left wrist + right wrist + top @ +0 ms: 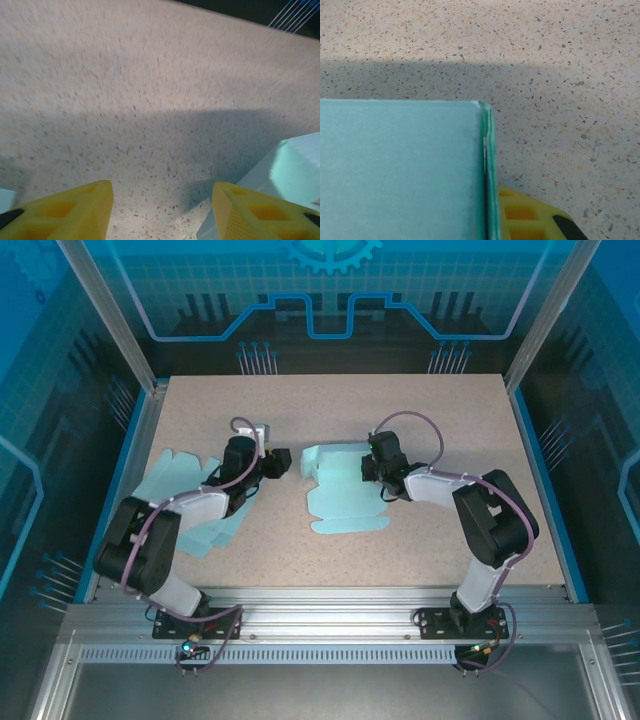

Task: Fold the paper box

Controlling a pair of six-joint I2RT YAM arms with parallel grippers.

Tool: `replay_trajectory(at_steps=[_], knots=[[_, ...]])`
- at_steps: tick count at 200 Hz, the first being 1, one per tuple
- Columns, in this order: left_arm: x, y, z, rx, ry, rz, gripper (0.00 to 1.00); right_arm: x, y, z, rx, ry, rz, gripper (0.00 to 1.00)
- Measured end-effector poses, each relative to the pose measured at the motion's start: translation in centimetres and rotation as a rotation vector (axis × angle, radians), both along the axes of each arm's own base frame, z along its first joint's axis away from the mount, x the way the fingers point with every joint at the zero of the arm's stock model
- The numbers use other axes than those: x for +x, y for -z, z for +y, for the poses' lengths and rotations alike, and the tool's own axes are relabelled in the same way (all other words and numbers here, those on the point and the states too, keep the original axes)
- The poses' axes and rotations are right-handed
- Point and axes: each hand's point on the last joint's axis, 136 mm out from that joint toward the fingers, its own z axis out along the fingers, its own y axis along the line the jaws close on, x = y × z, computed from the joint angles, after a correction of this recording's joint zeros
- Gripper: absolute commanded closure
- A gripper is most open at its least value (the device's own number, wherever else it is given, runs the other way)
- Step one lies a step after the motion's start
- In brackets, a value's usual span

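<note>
**L jaws apart over bare table, R pinching box wall**

Far L on the table (420, 410): a stack of flat pale-blue sheets (185, 502), lying behind and to the L of the left gripper (282, 461), partly under that arm's forearm.

L gripper: about half spread, nothing btwn the jaws. In the L wrist view its yellow fingers (75, 207) stand apart w/ speckled table surface showing in the gap. The sheets don't touch the fingers.

The paper box (338, 495) is just ahead and to the R of the L gripper, close but apart. Its pale-blue corner shows next to the R-hand finger in the L wrist view (292, 172). Box is only part folded: bottom panel flat on the table, back wall and a side flap raised at the far end.

R gripper (372, 468): sits at the box's far R corner, jaws drawn narrow and clamped on the box's upright wall. In the R wrist view the wall (400, 170) runs straight up from the jaws, w/ its doubled edge against one yellow finger (525, 217) to the R. Other finger is hidden behind the panel.
</note>
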Motion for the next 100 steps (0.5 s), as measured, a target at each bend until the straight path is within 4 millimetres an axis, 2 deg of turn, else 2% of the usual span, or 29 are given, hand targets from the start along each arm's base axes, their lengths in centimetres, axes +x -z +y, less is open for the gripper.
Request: replay_trajectory(at_steps=[22,41,100], knots=[[0.4,2.9,-0.9,-0.021,0.025,0.078,0.44,0.0,0.0,0.0,0.000,0.000,0.000,0.99],[0.8,4.0,-1.8,-0.021,0.047,0.105,0.44,0.0,0.0,0.0,-0.001,-0.001,0.002,0.99],[0.0,3.0,-6.1,0.004,0.199,0.043,0.43,0.2,0.0,0.2,-0.001,-0.002,0.007,1.00]])
